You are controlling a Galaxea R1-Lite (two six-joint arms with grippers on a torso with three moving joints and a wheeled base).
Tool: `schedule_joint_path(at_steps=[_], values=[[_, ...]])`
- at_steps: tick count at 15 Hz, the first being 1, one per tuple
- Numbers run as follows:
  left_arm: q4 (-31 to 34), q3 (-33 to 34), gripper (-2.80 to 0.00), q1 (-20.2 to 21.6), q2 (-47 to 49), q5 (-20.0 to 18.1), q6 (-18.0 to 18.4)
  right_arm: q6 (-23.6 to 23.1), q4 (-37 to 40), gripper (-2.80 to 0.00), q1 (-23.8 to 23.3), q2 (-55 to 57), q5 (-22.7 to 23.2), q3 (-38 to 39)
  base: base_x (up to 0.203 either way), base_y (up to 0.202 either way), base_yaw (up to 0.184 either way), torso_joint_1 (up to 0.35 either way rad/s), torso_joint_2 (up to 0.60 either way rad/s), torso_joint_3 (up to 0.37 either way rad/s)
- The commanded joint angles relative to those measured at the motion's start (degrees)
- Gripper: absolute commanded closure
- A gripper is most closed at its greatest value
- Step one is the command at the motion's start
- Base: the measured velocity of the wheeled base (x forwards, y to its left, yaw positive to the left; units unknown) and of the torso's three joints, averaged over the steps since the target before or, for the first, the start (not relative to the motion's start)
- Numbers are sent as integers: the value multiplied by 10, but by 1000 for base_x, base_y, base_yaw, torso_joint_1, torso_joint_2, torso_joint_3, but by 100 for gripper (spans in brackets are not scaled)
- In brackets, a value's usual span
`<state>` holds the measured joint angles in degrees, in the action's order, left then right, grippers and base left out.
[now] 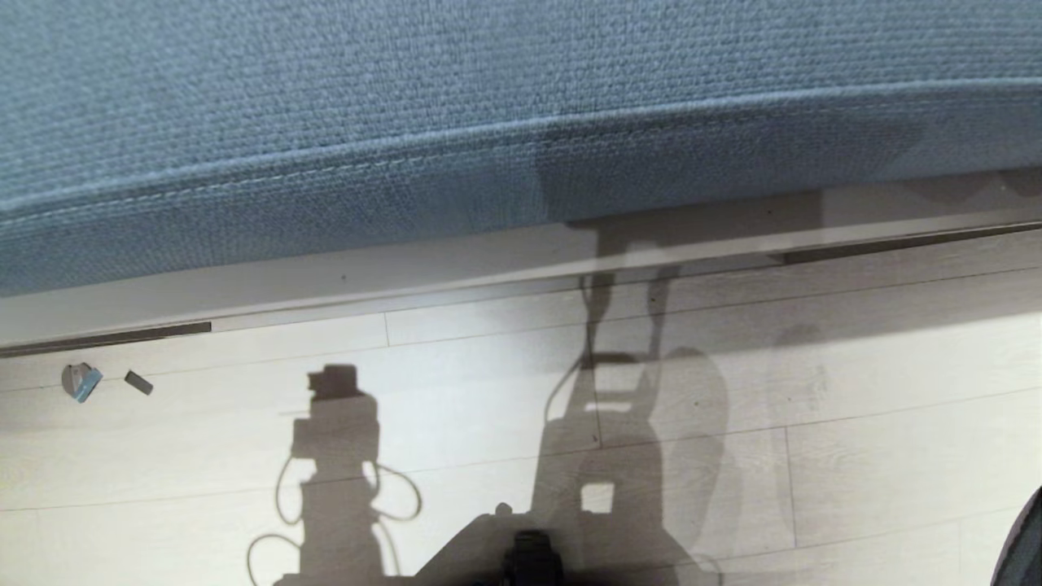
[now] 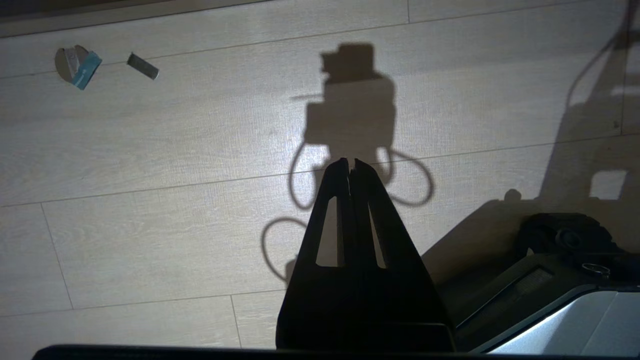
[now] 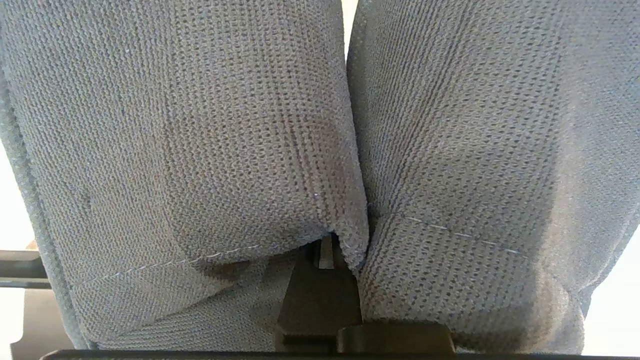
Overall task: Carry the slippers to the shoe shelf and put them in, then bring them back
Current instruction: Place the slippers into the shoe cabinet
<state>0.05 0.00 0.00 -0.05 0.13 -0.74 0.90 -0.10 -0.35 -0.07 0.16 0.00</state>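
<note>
The slippers [image 3: 200, 150] are clamped side by side in the closed right gripper [image 3: 325, 250], filling the right wrist view; they are not seen in the head view. The left gripper [image 2: 351, 167] is held closed and empty over the pale floor [image 2: 150, 200]. A blue cushion [image 1: 407, 122] is seen only by the head camera.

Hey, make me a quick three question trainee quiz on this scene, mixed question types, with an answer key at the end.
1. True or false: the left gripper hangs shut over bare floor.
2. What is the right gripper pinching? A) blue cushion B) slippers C) nothing
3. What fills the top of the head view?

Key: 1 true. 2 B, both grey knit slippers held together. 3 The blue cushion.
</note>
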Motion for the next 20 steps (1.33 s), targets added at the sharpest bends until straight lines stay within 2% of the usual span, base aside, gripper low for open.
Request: schedule_joint_path(at_steps=[1,8,15,20], values=[[0,0,0,0,0,0,0,0,0,0,0,0,0,0,0,0,0,2,7,-124],[0,0,0,0,0,0,0,2,0,0,0,0,0,0,0,0,0,0,2,-25],[0,0,0,0,0,0,0,2,0,0,0,0,0,0,-184,0,0,2,0,2],[0,0,0,0,0,0,0,2,0,0,0,0,0,0,-23,0,-1,1,1,0]])
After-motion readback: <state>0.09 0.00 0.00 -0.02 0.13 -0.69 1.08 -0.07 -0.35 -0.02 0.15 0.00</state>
